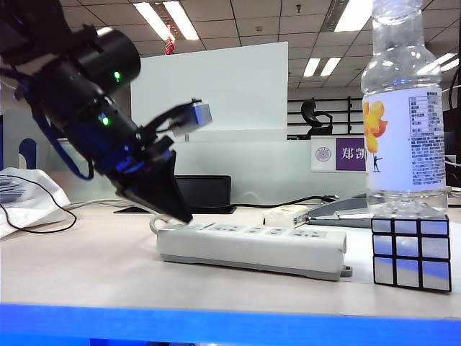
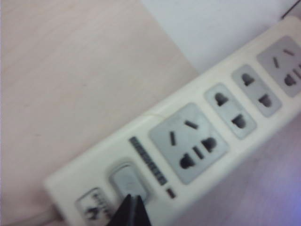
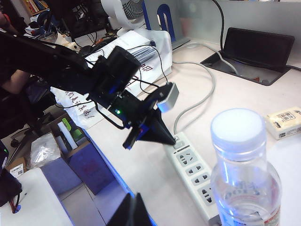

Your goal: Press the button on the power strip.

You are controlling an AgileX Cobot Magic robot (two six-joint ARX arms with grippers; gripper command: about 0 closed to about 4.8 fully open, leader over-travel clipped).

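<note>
Two grippers: left gripper (image 2: 130,211) closed to a point at the button (image 2: 126,180); right gripper (image 3: 131,213) closed, raised well above the tabletop (image 1: 86,267).
Button: cord end of the power strip (image 1: 248,249).
Risk: the tip may slide off the button's edge, leaving it unpressed.
Views: left wrist shows the button; exterior hides it.

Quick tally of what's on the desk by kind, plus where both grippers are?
Power strip: 1, with button
Water bottle: 1
Mirror cube: 1
Small cream box: 1
Black tray: 1
Total: 5
Left gripper shut, tip on the button. Right gripper shut, raised off the desk's front edge.
</note>
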